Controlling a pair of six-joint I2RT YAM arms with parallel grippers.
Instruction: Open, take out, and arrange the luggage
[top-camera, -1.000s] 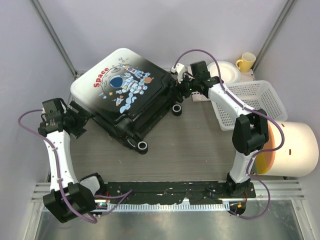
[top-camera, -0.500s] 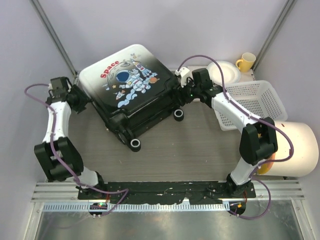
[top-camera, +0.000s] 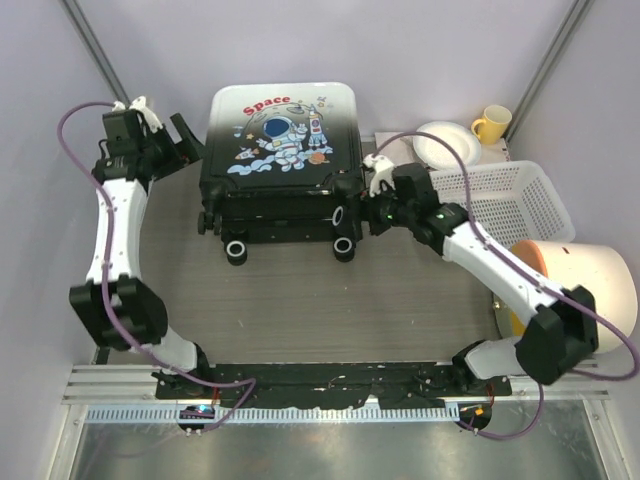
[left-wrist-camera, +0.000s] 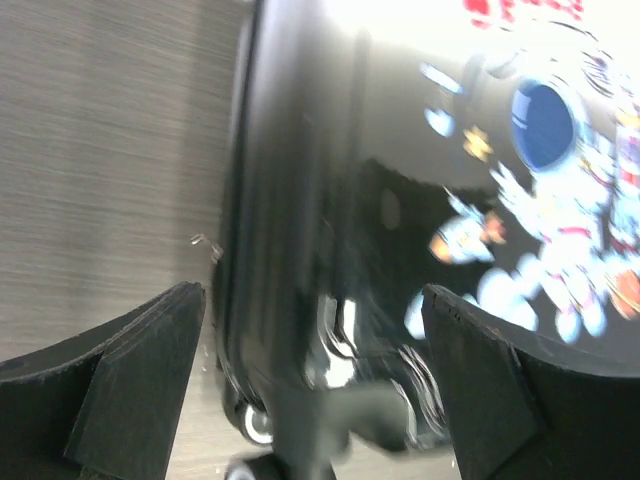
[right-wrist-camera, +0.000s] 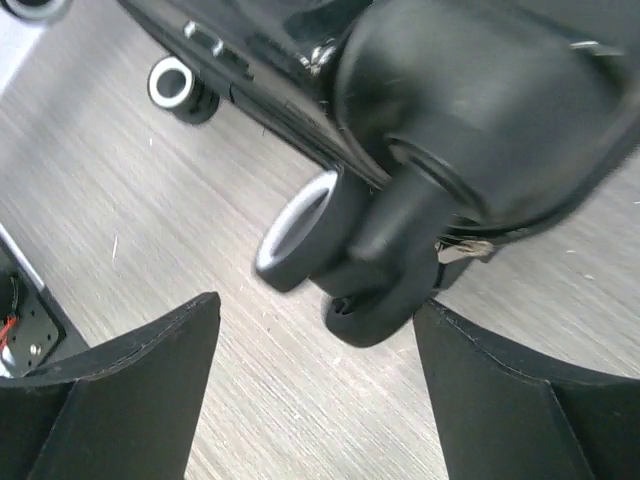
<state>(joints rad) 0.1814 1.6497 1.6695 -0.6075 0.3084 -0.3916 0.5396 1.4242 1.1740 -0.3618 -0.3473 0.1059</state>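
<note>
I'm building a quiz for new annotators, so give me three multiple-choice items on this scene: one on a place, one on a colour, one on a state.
1. Where does the yellow mug stand?
A. Inside the slatted basket
B. In the far right corner, beside the white plate
C. At the near edge, by the arm bases

2. What colour is the Space lettering?
A. Green
B. Yellow
C. Red

3. How does the luggage lie?
A. Closed, flat, printed side up
B. Opened out, lining showing
C. Standing upright on its wheels

Answers:
1 B: the top view shows the mug at the far right, next to the plate.
2 C: the word is red on the white part of the shell.
3 A: the shells are together, the astronaut faces the camera and the wheels point toward the arms.
</note>
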